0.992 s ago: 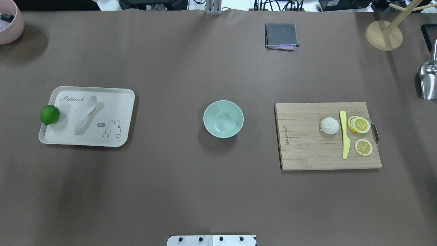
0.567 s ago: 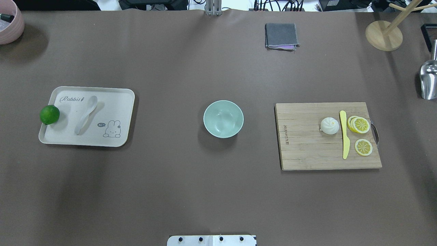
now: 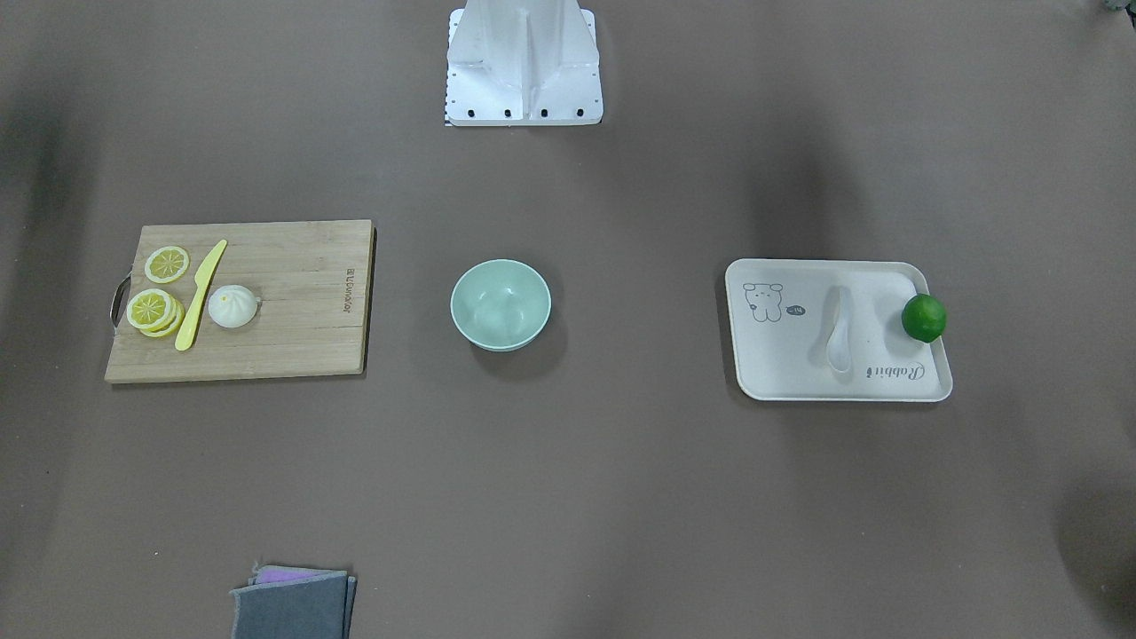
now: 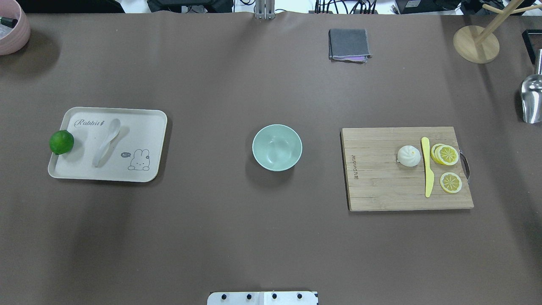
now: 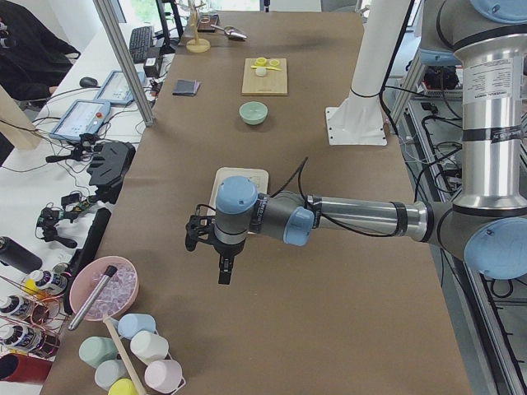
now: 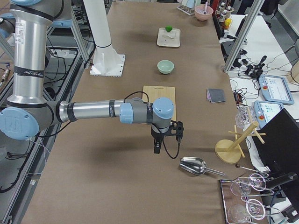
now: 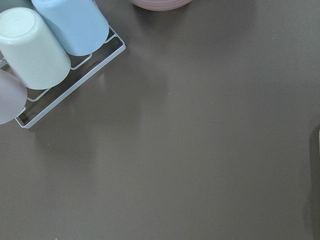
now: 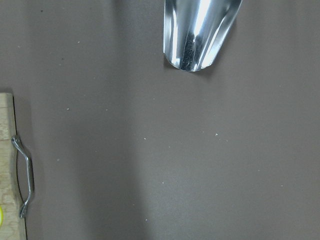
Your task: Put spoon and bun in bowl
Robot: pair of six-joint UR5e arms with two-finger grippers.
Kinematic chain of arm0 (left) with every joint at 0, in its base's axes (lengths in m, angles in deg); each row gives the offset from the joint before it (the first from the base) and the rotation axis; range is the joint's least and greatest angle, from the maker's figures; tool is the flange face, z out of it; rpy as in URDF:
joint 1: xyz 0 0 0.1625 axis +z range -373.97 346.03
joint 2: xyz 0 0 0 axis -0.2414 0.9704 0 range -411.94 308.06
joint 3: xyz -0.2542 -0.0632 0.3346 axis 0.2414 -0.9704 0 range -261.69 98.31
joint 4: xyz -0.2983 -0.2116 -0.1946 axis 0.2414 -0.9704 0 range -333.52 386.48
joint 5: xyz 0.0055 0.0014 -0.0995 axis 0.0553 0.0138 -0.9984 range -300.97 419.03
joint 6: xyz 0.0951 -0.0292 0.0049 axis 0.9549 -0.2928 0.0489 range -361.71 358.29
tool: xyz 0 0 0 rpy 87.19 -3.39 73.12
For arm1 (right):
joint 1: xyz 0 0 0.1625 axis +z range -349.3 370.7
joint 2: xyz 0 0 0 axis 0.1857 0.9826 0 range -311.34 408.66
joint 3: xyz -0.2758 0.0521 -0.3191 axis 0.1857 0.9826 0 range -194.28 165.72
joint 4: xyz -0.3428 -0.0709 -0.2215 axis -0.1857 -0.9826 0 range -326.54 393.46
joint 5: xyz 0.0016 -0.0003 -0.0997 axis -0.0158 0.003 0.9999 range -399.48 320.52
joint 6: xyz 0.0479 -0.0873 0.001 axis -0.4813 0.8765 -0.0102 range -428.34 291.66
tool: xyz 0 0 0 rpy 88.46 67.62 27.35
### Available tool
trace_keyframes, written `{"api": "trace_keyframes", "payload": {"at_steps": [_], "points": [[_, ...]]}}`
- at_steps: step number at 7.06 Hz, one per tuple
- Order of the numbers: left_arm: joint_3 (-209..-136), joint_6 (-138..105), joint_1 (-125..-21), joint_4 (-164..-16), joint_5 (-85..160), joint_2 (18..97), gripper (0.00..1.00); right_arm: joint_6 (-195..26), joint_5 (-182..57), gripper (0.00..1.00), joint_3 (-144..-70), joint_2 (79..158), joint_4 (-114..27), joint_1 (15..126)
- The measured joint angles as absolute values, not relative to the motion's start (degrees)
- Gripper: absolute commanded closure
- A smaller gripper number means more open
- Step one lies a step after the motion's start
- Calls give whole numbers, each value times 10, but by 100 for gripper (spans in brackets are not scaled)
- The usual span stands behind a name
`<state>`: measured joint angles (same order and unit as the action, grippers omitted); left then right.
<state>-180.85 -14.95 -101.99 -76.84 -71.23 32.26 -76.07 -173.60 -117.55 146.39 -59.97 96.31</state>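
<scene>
The white spoon lies on the cream tray at the table's left, at the right in the front view. The white bun sits on the wooden cutting board at the right, next to a yellow knife. The mint-green bowl stands empty in the middle. My left gripper hangs over bare table beyond the tray's end. My right gripper hangs beyond the board, near a metal scoop. Both show only in the side views, so I cannot tell whether they are open or shut.
A green lime sits at the tray's left edge. Lemon slices and a yellow knife lie on the board. A grey cloth, wooden stand, metal scoop and pink bowl line the edges.
</scene>
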Motion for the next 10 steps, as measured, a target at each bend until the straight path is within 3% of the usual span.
{"api": "trace_keyframes", "payload": {"at_steps": [10], "points": [[-1817,-157,-998,-783,-718,329,1,-763,-1735,0,-1176,1461,-599,963]]}}
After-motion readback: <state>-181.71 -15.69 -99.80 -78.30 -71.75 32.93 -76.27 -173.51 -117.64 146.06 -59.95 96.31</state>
